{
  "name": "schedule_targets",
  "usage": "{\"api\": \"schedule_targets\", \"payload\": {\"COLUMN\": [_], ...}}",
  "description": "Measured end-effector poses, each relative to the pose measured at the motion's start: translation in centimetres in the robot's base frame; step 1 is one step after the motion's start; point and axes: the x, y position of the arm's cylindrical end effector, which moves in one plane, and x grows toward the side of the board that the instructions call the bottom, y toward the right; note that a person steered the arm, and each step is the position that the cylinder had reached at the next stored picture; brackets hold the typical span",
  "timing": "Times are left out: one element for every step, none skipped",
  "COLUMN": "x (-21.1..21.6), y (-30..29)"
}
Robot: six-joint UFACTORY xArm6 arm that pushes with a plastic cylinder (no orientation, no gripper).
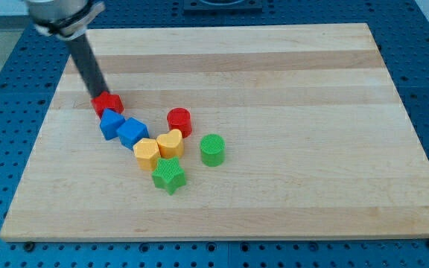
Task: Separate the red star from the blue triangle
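The red star (109, 103) lies at the left of the wooden board, touching the blue triangle (111, 123) just below it. My tip (97, 94) is at the red star's upper left edge, touching it or very nearly. The dark rod slants up to the view's top left.
A blue cube (132, 132) touches the blue triangle on its right. A yellow hexagon (147, 153), a yellow heart (170, 143), a red cylinder (179, 121), a green cylinder (212, 150) and a green star (169, 176) cluster nearby. The board's (311, 89) left edge is close.
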Motion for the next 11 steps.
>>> {"api": "schedule_targets", "payload": {"x": [1.1, 6.2, 11.6, 12.4, 9.7, 5.1, 3.1, 2.8, 4.0, 4.4, 4.4], "y": [-1.0, -5.2, -5.4, -0.8, 0.8, 1.6, 2.3, 1.7, 0.1, -2.6, -4.9]}}
